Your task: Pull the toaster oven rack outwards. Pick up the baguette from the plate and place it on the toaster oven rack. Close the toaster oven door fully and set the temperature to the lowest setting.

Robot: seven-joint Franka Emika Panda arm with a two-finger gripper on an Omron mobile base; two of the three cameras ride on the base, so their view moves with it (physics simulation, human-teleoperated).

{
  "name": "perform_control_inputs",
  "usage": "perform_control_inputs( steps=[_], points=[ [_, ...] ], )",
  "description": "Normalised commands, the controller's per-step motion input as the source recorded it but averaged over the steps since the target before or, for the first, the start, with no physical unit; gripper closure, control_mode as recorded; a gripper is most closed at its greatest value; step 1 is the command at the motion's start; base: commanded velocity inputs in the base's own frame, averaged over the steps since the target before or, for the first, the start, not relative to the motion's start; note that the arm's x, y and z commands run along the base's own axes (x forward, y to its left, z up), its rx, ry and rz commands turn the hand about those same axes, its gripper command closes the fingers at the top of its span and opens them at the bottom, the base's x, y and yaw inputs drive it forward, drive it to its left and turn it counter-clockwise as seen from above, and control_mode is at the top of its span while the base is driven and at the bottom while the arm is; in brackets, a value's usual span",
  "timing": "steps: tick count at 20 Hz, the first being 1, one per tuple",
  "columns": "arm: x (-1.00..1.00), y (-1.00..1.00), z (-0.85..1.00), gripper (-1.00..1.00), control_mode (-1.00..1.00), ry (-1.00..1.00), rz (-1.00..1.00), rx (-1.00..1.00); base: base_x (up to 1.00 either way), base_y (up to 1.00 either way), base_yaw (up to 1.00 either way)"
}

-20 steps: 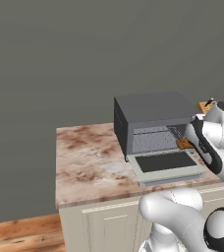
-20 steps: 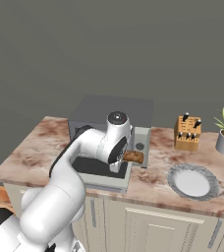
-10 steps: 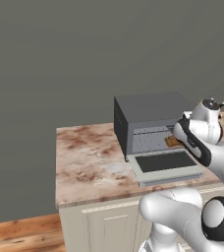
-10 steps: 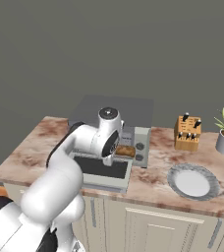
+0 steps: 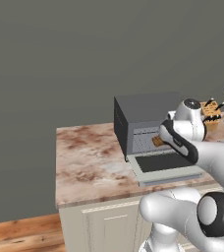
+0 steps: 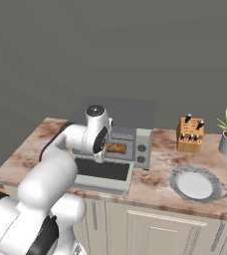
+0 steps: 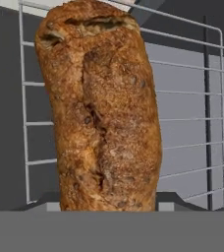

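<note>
We see the pincer (image 6: 110,148) clamped on the baguette (image 7: 100,106) above the rack (image 7: 192,118). We judge it light, crusty, crushable; grip mid-length

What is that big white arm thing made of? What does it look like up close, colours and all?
The arm is built from chunky, rounded, glossy white shells, like thick tubes joined end to end. Black bands and dark round caps mark the joints, one cap on top near the wrist. No loose cables or writing can be made out. The pincer at its tip is hard to make out.

rough crusty baguette (image 7: 101,113) above thin shiny wire rack (image 7: 192,118).
</note>
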Motion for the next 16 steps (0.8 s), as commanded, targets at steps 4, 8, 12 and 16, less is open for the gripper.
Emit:
perform_control_inputs(
  steps=[4,8,12,16],
  points=[
    [0.19,0.28,-0.16,1.0,-1.0,0.01,0.04,-0.05,0.0,0.0,0.0],
    [0.05,0.04,-0.13,1.0,-1.0,0.02,0.02,-0.01,0.0,0.0,0.0],
    [0.17,0.0,-0.1,1.0,-1.0,0.03,0.0,0.0,0.0,0.0,0.0],
    [0.24,0.0,-0.18,1.0,-1.0,0.03,0.0,0.0,0.0,0.0,0.0]
  ],
)
